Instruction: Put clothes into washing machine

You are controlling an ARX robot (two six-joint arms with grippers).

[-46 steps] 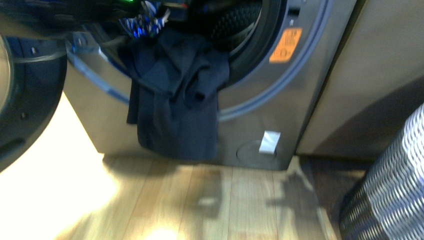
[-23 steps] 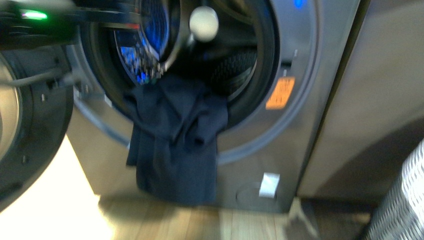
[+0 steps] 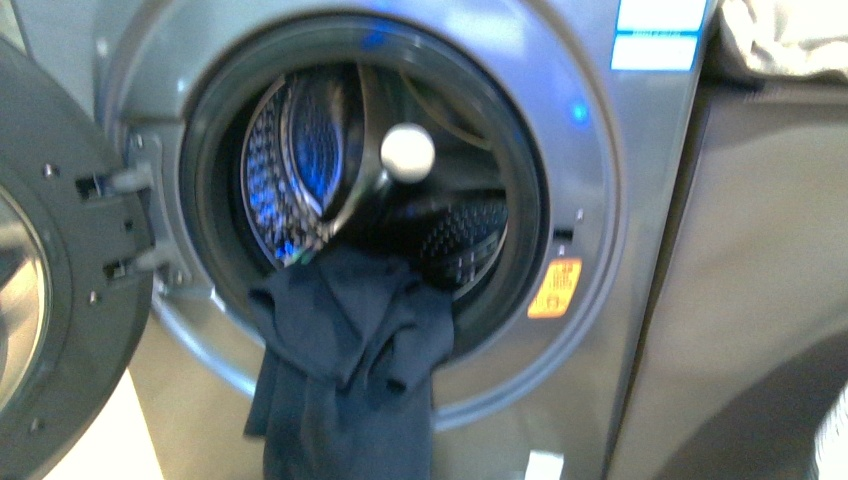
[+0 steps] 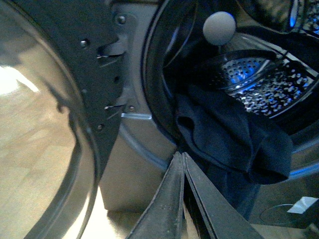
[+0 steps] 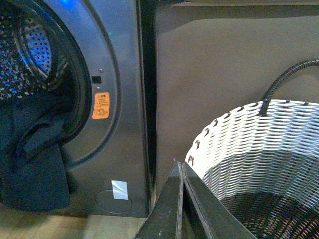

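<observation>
The dark navy limp garment (image 3: 345, 370) is hanging half out of the silver-grey front-loading washing machine (image 3: 600, 300). Both hands, left hand (image 4: 182, 164) and right hand (image 5: 180, 172), are sitting clenched, empty. Advisable: gather the dangling hem, push past the gasket.

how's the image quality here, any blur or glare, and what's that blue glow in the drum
Front view: slightly soft with motion blur; blue reflections glint on the perforated drum above the hanging clothes. Left wrist view: the open door glass mirrors the sunlit floor, with bright glare at its edge; the drum shows the same blue glints. Right wrist view: sharpest, evenly lit, basket weave crisp.
</observation>
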